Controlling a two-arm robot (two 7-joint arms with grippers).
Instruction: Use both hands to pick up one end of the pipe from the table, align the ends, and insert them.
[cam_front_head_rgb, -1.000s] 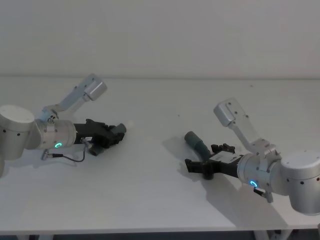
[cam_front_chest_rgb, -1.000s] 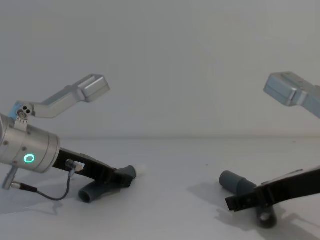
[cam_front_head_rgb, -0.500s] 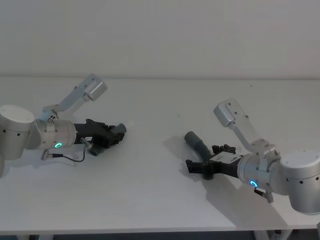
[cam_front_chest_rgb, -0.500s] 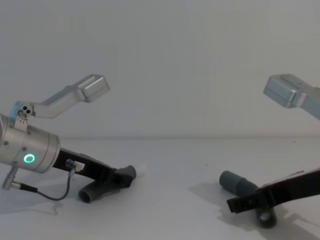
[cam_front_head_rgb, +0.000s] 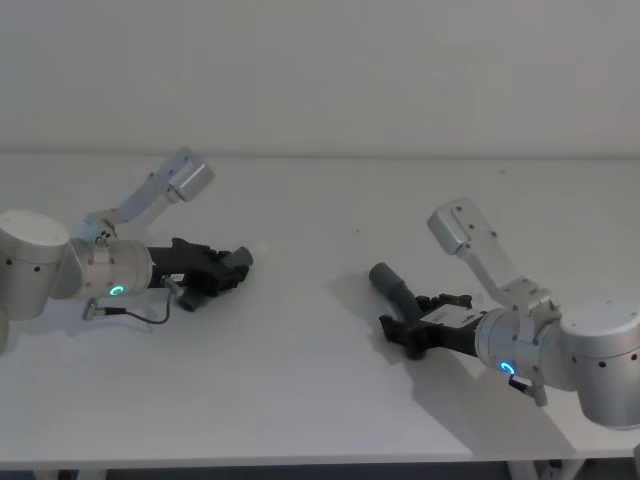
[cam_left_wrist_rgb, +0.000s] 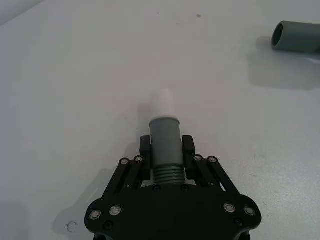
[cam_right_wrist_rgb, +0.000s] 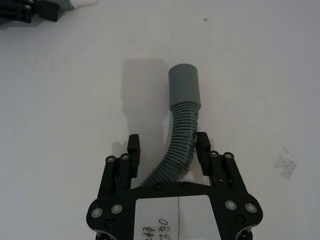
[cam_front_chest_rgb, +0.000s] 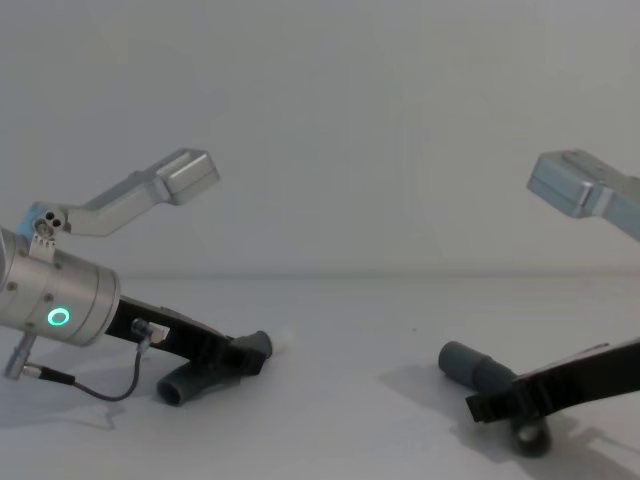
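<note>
My left gripper (cam_left_wrist_rgb: 166, 149) is shut on the smooth grey cuff of one pipe piece (cam_left_wrist_rgb: 165, 142), low over the table (cam_front_head_rgb: 300, 390). Its white tip (cam_left_wrist_rgb: 162, 102) sticks out ahead of the fingers. In the head view this gripper (cam_front_head_rgb: 228, 266) sits at the left. The other pipe piece (cam_right_wrist_rgb: 183, 127) lies on the table at the right, its open grey socket (cam_right_wrist_rgb: 184, 82) pointing away from my right gripper (cam_right_wrist_rgb: 167, 149). That gripper is open and straddles the ribbed part, which lies against one finger (cam_right_wrist_rgb: 202, 147). The chest view shows the right gripper (cam_front_chest_rgb: 487, 405) just behind the socket (cam_front_chest_rgb: 463, 362).
The silver camera brackets (cam_front_head_rgb: 180, 180) (cam_front_head_rgb: 460, 228) stand up above each wrist. A thin cable (cam_front_head_rgb: 140, 312) loops on the table by the left wrist. Bare white table separates the two pieces, and a plain wall rises behind.
My right gripper has begun to close over the hose, its wrist staying in place. The left gripper and its pipe piece have not moved.
</note>
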